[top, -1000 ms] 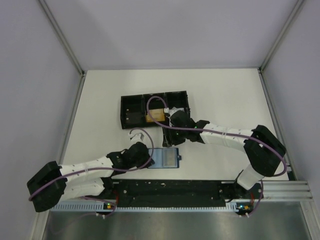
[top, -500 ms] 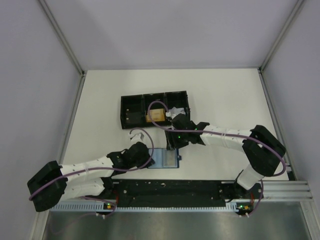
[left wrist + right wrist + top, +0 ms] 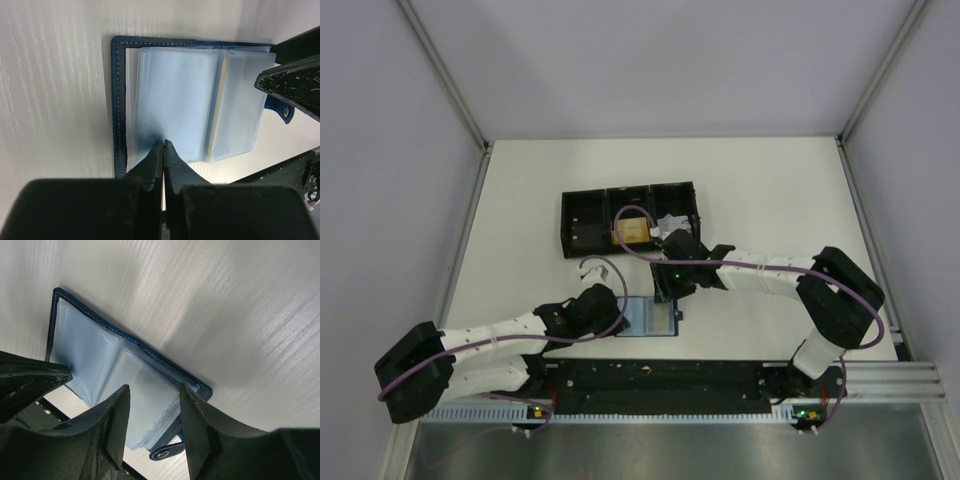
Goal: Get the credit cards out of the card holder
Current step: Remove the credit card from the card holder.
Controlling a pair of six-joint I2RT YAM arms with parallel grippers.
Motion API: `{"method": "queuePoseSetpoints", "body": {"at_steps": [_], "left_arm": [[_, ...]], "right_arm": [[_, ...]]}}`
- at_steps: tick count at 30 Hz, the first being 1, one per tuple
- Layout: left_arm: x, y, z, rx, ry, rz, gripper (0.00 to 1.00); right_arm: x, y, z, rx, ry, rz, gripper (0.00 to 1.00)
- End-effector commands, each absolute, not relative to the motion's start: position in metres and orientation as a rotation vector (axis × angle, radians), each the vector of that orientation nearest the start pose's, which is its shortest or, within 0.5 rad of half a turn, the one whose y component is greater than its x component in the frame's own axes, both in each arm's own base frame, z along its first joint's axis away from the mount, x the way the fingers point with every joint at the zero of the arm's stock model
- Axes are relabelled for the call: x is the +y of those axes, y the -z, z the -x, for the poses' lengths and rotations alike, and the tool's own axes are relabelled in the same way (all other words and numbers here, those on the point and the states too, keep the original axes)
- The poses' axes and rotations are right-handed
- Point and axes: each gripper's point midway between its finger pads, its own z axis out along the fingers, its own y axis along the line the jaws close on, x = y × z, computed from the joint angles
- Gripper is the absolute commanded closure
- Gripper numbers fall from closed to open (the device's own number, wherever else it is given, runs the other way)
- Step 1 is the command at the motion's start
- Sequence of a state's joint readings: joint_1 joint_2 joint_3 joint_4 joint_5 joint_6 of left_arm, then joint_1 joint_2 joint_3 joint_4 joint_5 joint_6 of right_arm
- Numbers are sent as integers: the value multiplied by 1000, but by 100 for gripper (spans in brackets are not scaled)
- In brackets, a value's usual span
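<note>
While the left arm lies low along the near side of the counter (image 3: 770,190), forearm stretched out and wrist angled down, its left gripper (image 3: 163,145) has its jaws pressed together, tips touching the card holder (image 3: 190,100) at the edge nearest that gripper. Whether a plastic sleeve is pinched between the tips, cannot tell. From this wrist the holder lies open and flat just ahead of the tips, dark-blue border around pale clear sleeves, and a tan card edge (image 3: 216,110) shows inside one sleeve beyond them.

Right arm: elbow bent out to the side, forearm reaching across toward the left arm, wrist tipped down. Right gripper (image 3: 152,390) is spread, jaws apart, nothing clamped between them. Open holder sits directly under and ahead of these fingers (image 3: 120,425); the loose sleeve pages show in the gap between the two fingers, and the snap tab (image 3: 162,454) is close under them.

Top view: the holder (image 3: 650,318) lies between the two grippers, the left one (image 3: 610,318) touching one end, the right one (image 3: 665,290) over its far edge. Behind the right gripper, an orange-tan credit card (image 3: 632,232) lies in the middle compartment of a black tray (image 3: 582,225).
</note>
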State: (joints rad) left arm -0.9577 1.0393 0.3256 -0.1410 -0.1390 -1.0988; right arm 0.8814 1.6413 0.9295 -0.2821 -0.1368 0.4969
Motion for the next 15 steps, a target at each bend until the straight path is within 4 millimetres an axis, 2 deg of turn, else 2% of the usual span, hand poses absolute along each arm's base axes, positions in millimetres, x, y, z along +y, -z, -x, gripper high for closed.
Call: {"method": "queuePoseSetpoints", "body": {"at_steps": [1,6,15], "left_arm": [[-223,-24,-144,2546,720,252,100],[-223,-25,-143,2544,721,250,100],[-223,-24,-143,2547,721,251,100]], "right_arm": [[322,-47,-200,2610,-731,601,57],[324,-52,-200,2599,-751,600,63],[324,-67,-200,2565,-771,607,62]]}}
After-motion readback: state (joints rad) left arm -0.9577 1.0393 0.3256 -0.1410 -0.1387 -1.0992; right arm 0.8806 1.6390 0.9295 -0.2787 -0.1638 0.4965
